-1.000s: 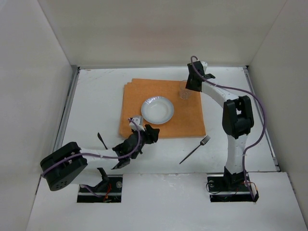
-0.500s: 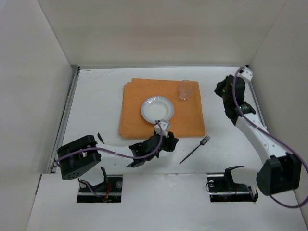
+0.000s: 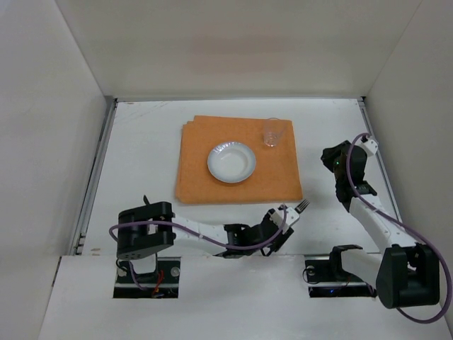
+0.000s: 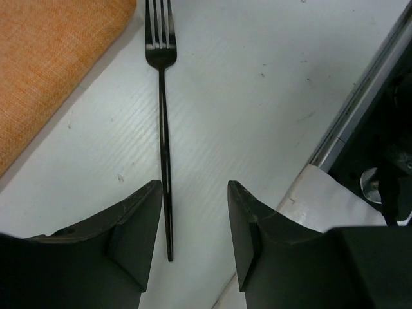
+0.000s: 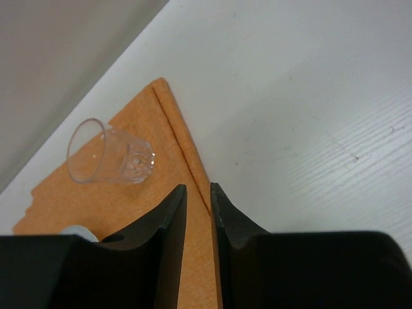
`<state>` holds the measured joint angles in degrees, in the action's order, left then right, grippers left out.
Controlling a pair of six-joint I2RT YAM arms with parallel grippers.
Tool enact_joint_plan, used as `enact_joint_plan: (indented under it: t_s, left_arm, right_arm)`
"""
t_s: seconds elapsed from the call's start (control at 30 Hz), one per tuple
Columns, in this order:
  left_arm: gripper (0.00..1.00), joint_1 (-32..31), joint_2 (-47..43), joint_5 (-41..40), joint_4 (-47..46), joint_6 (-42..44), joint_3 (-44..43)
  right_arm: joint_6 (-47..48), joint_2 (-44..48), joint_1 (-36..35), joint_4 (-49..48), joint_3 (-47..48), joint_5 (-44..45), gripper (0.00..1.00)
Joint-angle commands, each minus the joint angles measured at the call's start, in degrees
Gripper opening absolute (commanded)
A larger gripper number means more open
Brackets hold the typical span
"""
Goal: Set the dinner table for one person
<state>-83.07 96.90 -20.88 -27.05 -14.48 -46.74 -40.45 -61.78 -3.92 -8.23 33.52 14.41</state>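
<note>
Dinner table [image 3: 141,142] partly set: plate [image 3: 231,161] & glass [image 3: 272,132] on mat [image 3: 205,185], fork [image 4: 164,161] off it, straddled by your left gripper [image 4: 193,219], jaws open; right gripper [image 5: 198,212] barely parted, empty.

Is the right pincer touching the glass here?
Apart. The right wrist view shows the glass on the orange mat beyond the right pincer, with bare mat between them.

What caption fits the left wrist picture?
Open left gripper hovers over a black fork beside the orange placemat.
</note>
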Motion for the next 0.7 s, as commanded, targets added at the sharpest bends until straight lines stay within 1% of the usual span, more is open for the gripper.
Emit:
enact_joint_plan:
  t_s: [0.0,0.07,0.23,0.47,0.67]
  left_arm:
    - [0.43,0.32,1.96,-3.02,3.23,5.77,-3.88]
    - [0.43,0.32,3.46,-3.46,3.58,7.36,-5.02]
    - [0.43,0.15,6.72,-4.43,3.31,7.89,-7.48]
    - [0.41,1.02,8.65,-3.90,2.79,7.45,-8.10]
    - [0.36,1.99,11.20,-0.74,2.61,7.80,-9.50]
  right_arm:
    - [-2.97,1.92,2.38,-6.53,-1.43,-4.12,0.28]
    - [-3.41,2.71,2.65,-7.67,-2.75,-4.83,0.30]
    - [-3.50,3.51,3.35,-7.68,-2.84,-7.12,0.39]
    - [-3.67,3.16,3.35,-8.03,-2.93,-8.97,0.39]
    - [-3.85,3.42,3.35,-8.12,-3.02,-9.23,0.39]
